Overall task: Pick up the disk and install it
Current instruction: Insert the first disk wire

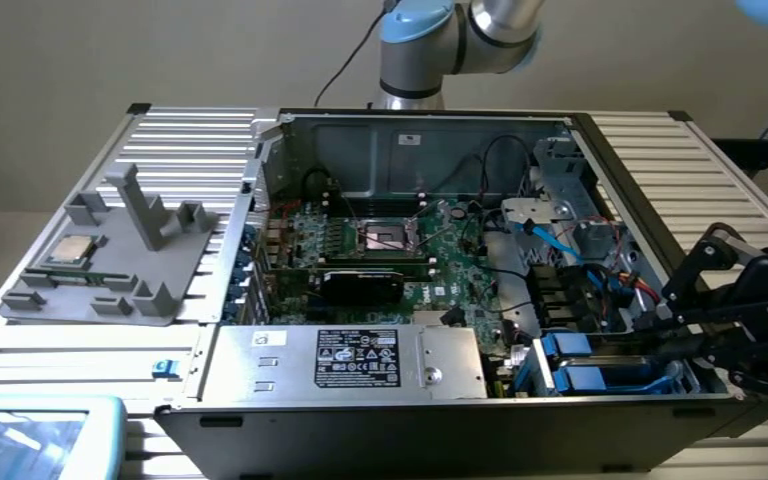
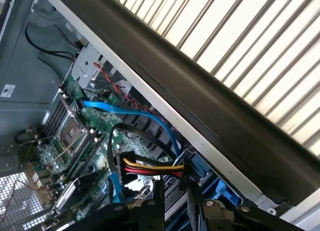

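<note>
The open computer case (image 1: pixel 398 130) lies on the slatted table. In its drive bay, at the exterior view's lower right, sit blue plastic carriers; the disk (image 1: pixel 598 380) in its blue frame lies there, with a second blue carrier (image 1: pixel 568 345) just behind it. My black gripper (image 1: pixel 671 335) hangs over the case's right wall and reaches into that bay, right beside the blue frames. In the wrist view the gripper (image 2: pixel 175 207) points at blue plastic (image 2: pixel 220 191) under a bundle of red, yellow and black wires (image 2: pixel 150 167). Whether it touches the disk is hidden.
A large grey labelled power-supply box (image 1: pixel 351 360) fills the case's front. The motherboard (image 1: pixel 384 250) with its processor socket lies behind it. Blue data cables (image 2: pixel 130 113) cross near the bay. A grey fixture holding a small square chip (image 1: pixel 71 252) stands on the exterior view's left.
</note>
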